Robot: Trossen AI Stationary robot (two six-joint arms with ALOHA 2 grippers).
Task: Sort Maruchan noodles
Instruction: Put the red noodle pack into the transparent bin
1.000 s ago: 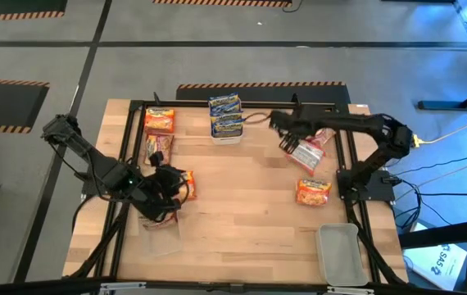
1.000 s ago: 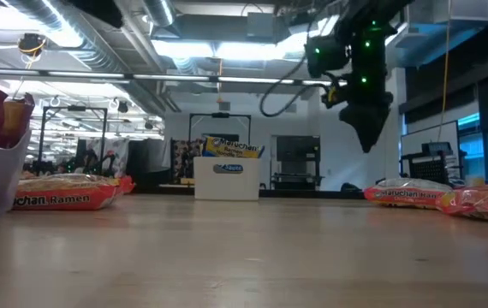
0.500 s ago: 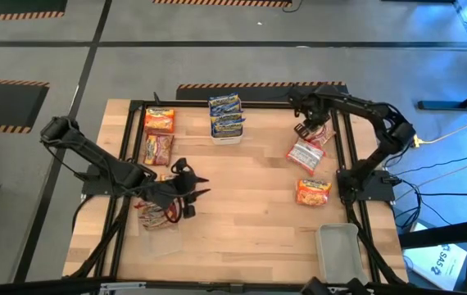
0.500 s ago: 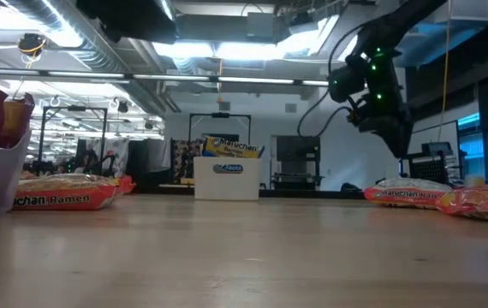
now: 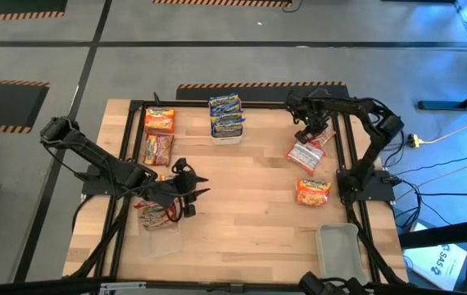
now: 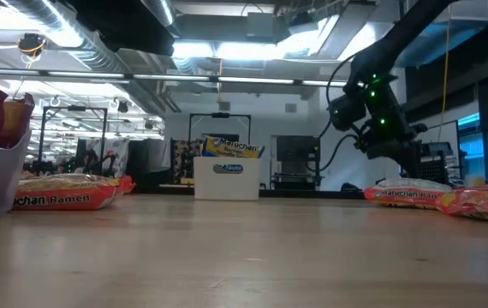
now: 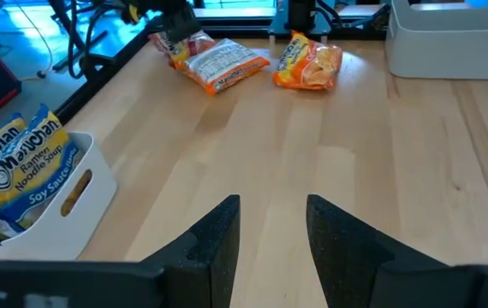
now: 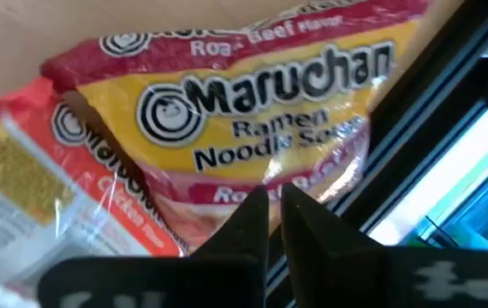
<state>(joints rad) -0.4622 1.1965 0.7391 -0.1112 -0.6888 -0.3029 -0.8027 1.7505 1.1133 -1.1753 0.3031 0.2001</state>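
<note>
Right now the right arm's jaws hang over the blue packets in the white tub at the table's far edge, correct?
Not quite. The right gripper hangs over the red roast-beef packet by the table's right rail, as the high and right wrist views show. The blue packets in the white tub lie apart from it.

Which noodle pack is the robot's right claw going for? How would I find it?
Find the right edge of the wooden table in the high view, where the right gripper hovers beside the black frame rail. Right under it lies the red roast beef packet, its front facing up. Its neighbour, the red packet partly overlapping it, shows its white printed back, and the orange packet lies apart, nearer the front.
</note>
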